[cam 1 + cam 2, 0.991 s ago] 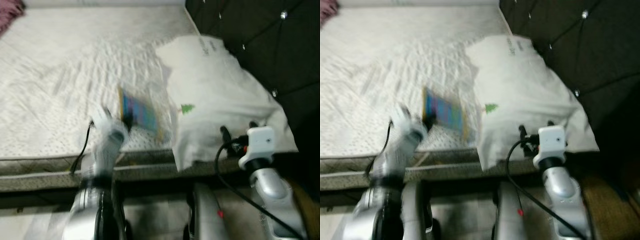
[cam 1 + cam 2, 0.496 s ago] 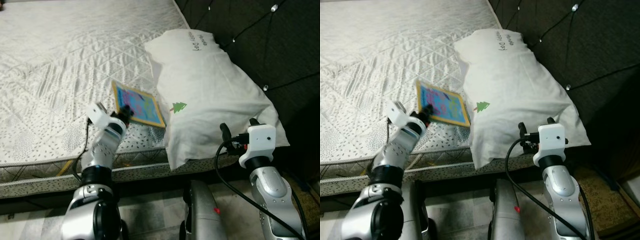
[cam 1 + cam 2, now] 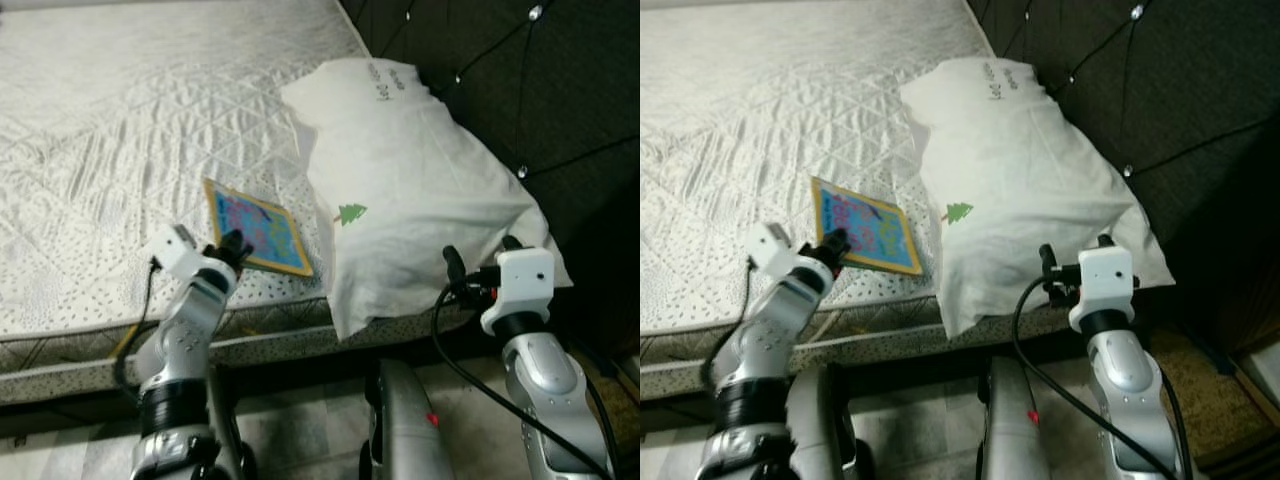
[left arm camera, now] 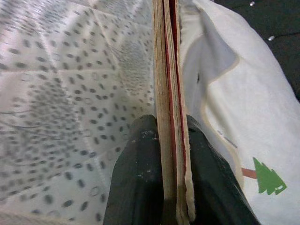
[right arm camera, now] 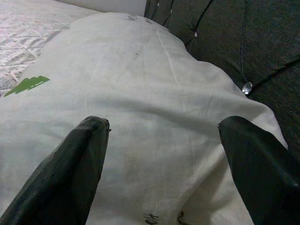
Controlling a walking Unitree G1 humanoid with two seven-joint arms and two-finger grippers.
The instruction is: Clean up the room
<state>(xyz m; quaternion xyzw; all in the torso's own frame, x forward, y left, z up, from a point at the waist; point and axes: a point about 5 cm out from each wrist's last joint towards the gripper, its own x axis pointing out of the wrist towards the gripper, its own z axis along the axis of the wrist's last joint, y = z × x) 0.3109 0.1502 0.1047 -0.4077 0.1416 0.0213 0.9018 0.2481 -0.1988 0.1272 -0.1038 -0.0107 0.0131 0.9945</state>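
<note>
Book cover print too small to read; pinched at near edge by left claw. Right claw spread wide over pillow. Quilted bed, dark tufted headboard.

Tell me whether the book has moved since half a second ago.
Yes. The book, clamped in the left gripper, has slid away from the pillow, toward the mattress edge.
</note>
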